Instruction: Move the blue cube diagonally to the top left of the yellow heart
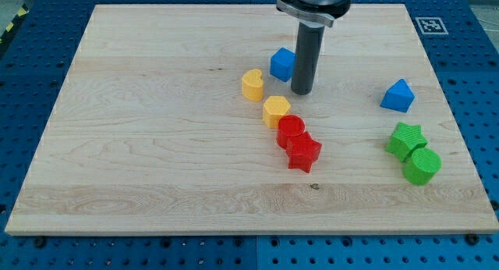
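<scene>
The blue cube (282,63) sits on the wooden board above and to the right of the yellow heart (252,85), a small gap between them. My tip (302,92) rests on the board just right of the blue cube and slightly below it, close to its right side. The rod rises from there to the view's top edge.
A yellow hexagon (276,111) lies below the heart, touching a red cylinder (291,130) with a red star (304,153) beyond it. A blue triangular block (398,96) is at the right. A green star (406,139) and green cylinder (422,166) sit at lower right. The board's edge (249,232) borders a blue perforated table.
</scene>
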`<act>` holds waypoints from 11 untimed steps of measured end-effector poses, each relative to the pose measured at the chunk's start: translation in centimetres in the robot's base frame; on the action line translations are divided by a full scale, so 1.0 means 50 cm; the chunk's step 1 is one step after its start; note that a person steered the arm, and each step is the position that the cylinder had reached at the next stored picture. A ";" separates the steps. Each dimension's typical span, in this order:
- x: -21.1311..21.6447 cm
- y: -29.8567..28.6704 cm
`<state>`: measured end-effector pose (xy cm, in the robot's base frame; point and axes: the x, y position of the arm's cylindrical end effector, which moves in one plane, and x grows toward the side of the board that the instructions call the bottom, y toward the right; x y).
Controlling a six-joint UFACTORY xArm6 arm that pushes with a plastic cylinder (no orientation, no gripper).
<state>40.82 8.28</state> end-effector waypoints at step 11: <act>-0.170 -0.203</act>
